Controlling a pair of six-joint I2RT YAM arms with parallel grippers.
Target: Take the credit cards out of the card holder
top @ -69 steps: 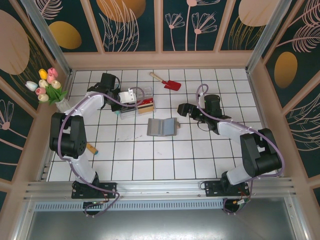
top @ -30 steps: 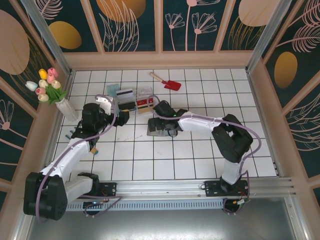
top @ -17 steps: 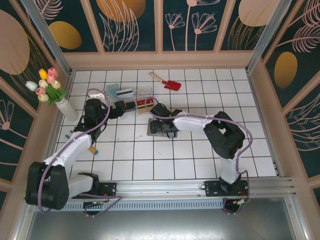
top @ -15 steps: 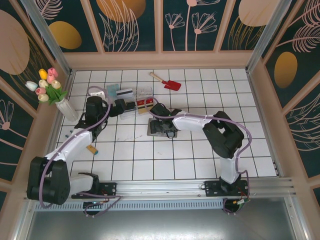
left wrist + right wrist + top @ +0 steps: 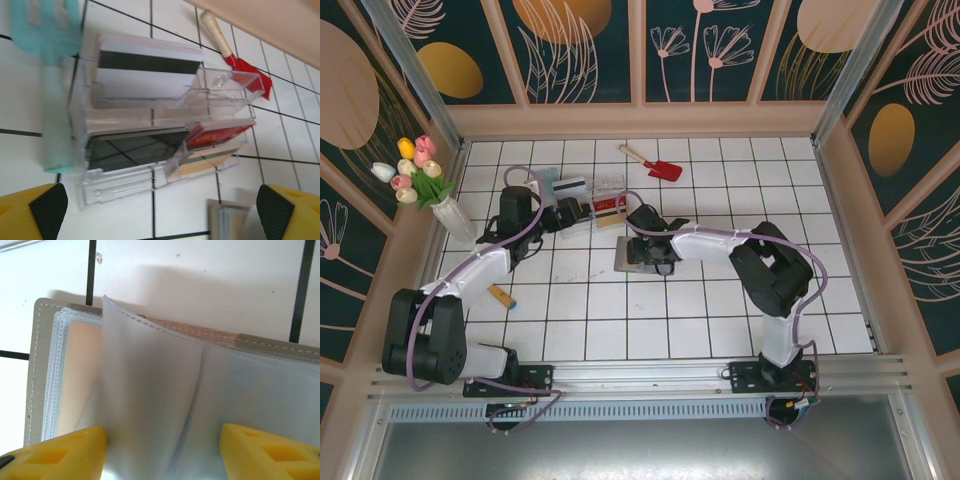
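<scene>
The grey card holder (image 5: 638,255) lies open in the middle of the table. My right gripper (image 5: 656,254) is down on it. In the right wrist view its yellow fingers (image 5: 65,450) stand apart either side of a raised translucent sleeve (image 5: 150,390) of the card holder (image 5: 37,365), not pinching it. An orange-tinted card (image 5: 77,375) shows inside the left pocket. My left gripper (image 5: 560,215) is open beside a clear tray (image 5: 590,205) that holds a striped white card (image 5: 145,72), a black card (image 5: 132,150) and a red card (image 5: 217,135).
A teal fork (image 5: 50,75) lies left of the clear tray (image 5: 115,187). A red toy shovel (image 5: 660,165) lies at the back. A vase of tulips (image 5: 435,200) stands at the left wall, and a small orange piece (image 5: 502,296) lies near the left arm.
My right gripper came in from the right and settled on the card holder. The left gripper stayed by the tray, opening and rising a little.
</scene>
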